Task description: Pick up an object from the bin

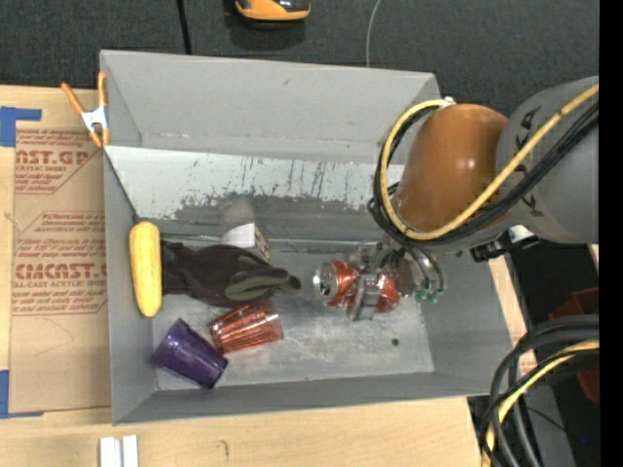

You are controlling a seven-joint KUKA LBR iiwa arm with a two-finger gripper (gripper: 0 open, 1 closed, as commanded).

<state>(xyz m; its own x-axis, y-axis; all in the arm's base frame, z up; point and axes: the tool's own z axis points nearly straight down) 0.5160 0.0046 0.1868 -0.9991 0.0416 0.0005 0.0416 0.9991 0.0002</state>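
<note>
Bin (pixel 273 115): grey metal, things spread over its floor.
Arm (pixel 453 168): orange-covered, reaching in from the right.
Glove (pixel 219 272): dark brown, flat, left of centre.
Yellow cob (pixel 146 268): along the left wall.
Can (pixel 336 282): crushed, red and silver, right of centre.
Red cup (pixel 246 327): on its side, front left.
Purple cup (pixel 188 353): front-left corner.
Gripper (pixel 375 285): down on the Can's right end; whether it is wide or closed cannot be told.
</note>
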